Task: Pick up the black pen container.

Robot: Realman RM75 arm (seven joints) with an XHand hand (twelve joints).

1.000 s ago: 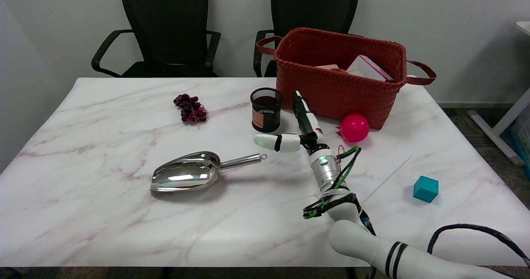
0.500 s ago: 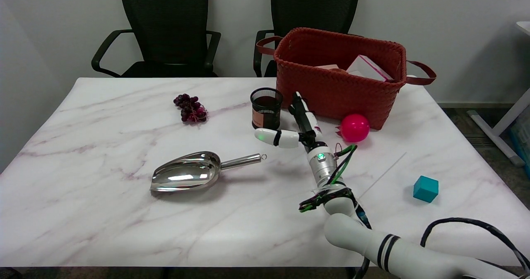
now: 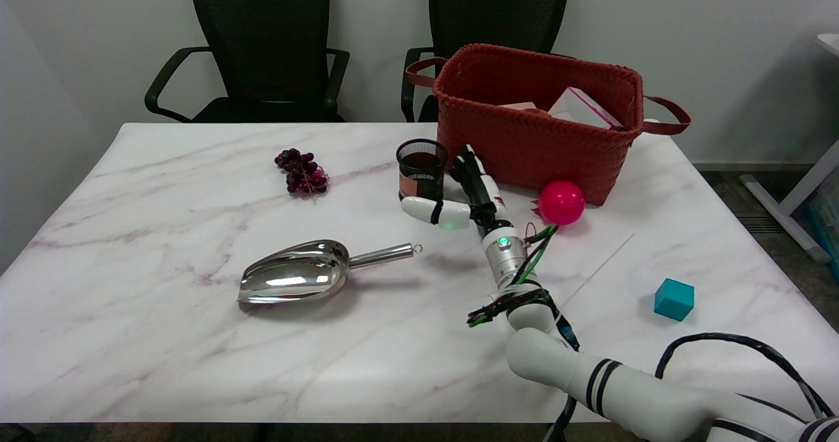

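Black pen container (image 3: 421, 169): upright on the tabletop (image 3: 164, 337), just left of the red basket (image 3: 537, 111). Robot hand (image 3: 462, 196): spread wide around the container's near right side, holding nothing; thumb in front, fingers beside it. Pink ball (image 3: 561, 202) lies to the right.

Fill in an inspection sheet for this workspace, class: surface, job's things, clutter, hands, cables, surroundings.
Surface: marble table.
Job's things: black pen container upright beside the red basket.
Clutter: grapes, metal scoop, pink ball, teal cube; boxes in the basket.
Hands: right hand at the container, fingers apart; contact cannot be told.
Cables: green and black wires along the wrist.
Surroundings: two black chairs, white wall.
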